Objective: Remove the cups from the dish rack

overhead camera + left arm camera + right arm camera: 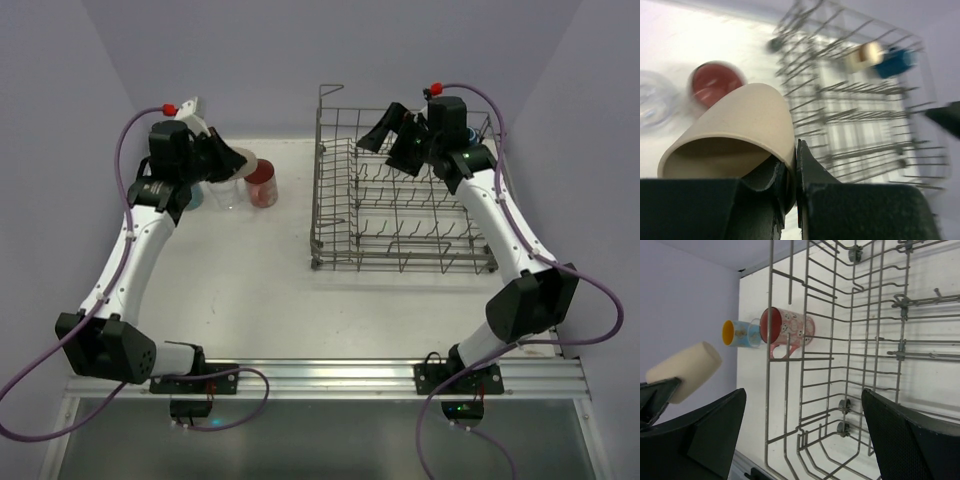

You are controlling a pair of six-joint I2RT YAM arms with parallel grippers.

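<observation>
Lavender walls enclose a white tabletop [260, 290]. Near its far right corner stands the grey wire dish rack [322, 180]. Above the rack's far side hangs the right gripper [804, 395], fingers spread wide and holding nothing. Near the far left corner, the left gripper [794, 165] is clamped on the rim of a tilted beige plastic cup [740, 120], above a clear glass [228, 190], a pink-red patterned mug [790, 330] and a light blue mug with orange inside [737, 333]. Blurred shapes in the rack look like a second beige cup [865, 54] and a dark blue mug [894, 62].
</observation>
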